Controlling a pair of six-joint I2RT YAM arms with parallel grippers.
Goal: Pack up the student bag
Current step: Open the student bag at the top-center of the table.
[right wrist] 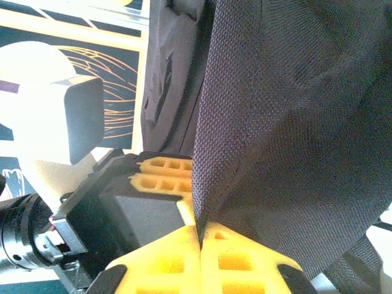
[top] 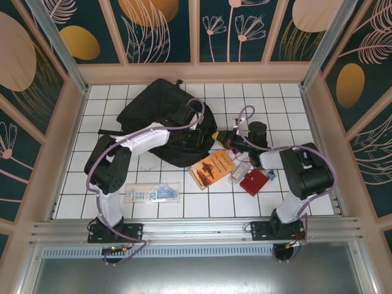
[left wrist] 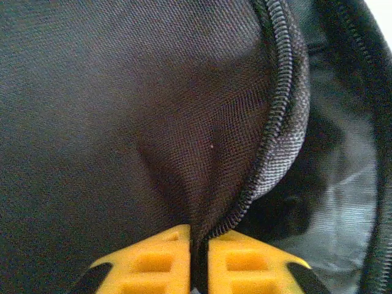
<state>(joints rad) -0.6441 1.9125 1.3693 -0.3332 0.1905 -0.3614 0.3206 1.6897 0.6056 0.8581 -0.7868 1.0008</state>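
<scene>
The bag (top: 160, 119) lies slumped toward the back left of the tiled desk (top: 294, 116), with a book (top: 213, 166), a red item (top: 252, 182) and a clear pouch (top: 153, 193) loose on the tiles in front of it. The left end effector (left wrist: 197, 248) is pressed together on a fold of the bag's woven cloth, right beside the zip (left wrist: 278, 110). The right end effector (right wrist: 200, 236) is likewise closed, pinching a thin flap of the same cloth. The bag looks soft and limp. Its fabric puckers where it is pinched and will likely sag rather than hold a shape, so the mouth would probably gape only while the two pinches pull apart. The weave looks coarse enough not to slip, and the firmest hold is judged to be the stitched edge along the zip, not the loose panel. Empty, the bag seems light. From the left wrist a dark gap with greyish lining shows past the zip, but its depth and width cannot be made out. From above, the arms cover the bag's opening, and the small things beside the red item are too small to name.
</scene>
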